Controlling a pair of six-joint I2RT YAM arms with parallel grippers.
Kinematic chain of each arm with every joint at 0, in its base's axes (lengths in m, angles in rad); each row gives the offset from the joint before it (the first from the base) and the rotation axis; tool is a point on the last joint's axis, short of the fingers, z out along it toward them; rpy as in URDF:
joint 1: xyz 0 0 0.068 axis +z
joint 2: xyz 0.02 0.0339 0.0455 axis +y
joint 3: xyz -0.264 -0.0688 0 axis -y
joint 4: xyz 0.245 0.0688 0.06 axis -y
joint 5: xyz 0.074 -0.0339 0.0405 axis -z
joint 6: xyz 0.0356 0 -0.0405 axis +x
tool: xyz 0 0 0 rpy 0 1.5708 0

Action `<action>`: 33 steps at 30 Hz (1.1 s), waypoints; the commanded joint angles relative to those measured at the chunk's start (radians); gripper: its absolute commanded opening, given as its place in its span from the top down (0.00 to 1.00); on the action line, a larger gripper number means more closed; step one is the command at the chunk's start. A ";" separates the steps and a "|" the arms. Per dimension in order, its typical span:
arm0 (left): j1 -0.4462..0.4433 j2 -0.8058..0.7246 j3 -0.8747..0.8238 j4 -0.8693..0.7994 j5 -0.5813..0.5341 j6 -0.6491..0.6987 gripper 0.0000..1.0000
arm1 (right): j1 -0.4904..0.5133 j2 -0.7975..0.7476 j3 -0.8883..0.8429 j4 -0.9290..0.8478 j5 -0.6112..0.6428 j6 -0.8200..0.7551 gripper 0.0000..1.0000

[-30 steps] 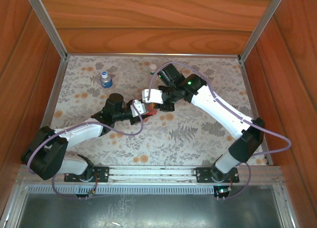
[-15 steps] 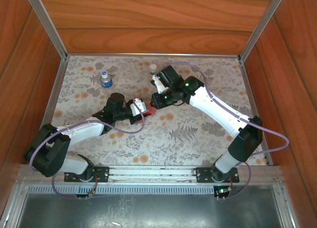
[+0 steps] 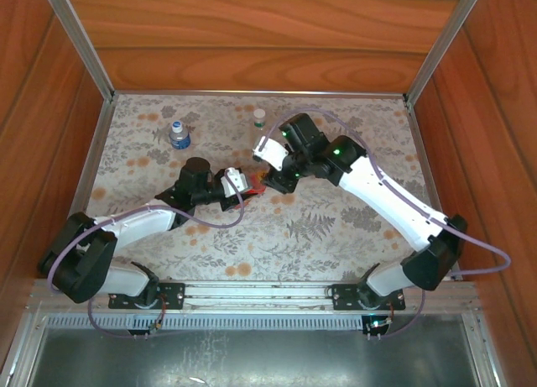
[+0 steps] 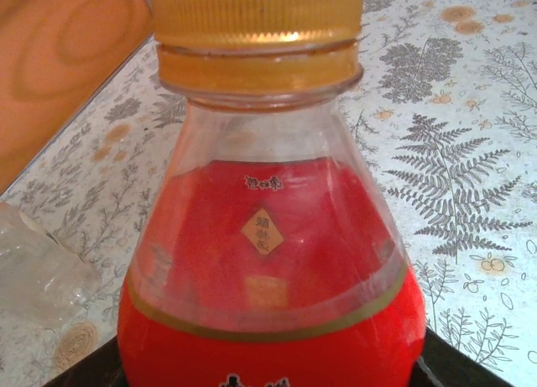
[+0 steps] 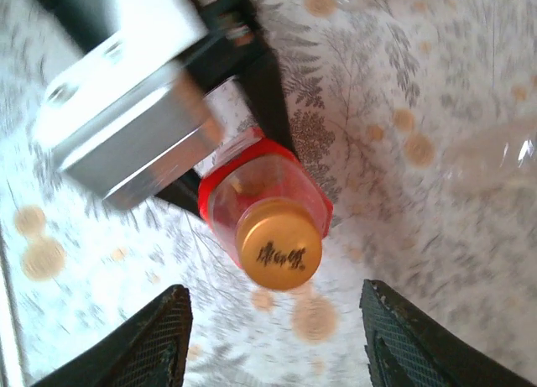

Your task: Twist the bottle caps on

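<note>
Orange cap (image 5: pixel 278 254) beneath right end effector (image 5: pixel 275 290)

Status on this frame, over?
Left gripper shut on red bottle. Right gripper open, above orange cap, not touching. Cap sits on the neck. Nothing in the way.

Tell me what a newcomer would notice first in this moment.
The red bottle, orange cap on its neck, is clamped mid-table in the left gripper. The right gripper hangs open above that cap, fingers apart on either side without touching it. A blue-labelled bottle and a slim clear one stand farther back.
</note>
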 commanded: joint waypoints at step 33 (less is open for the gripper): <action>-0.005 -0.029 -0.004 0.019 0.061 0.007 0.50 | -0.038 0.194 0.181 -0.154 -0.117 -0.430 0.66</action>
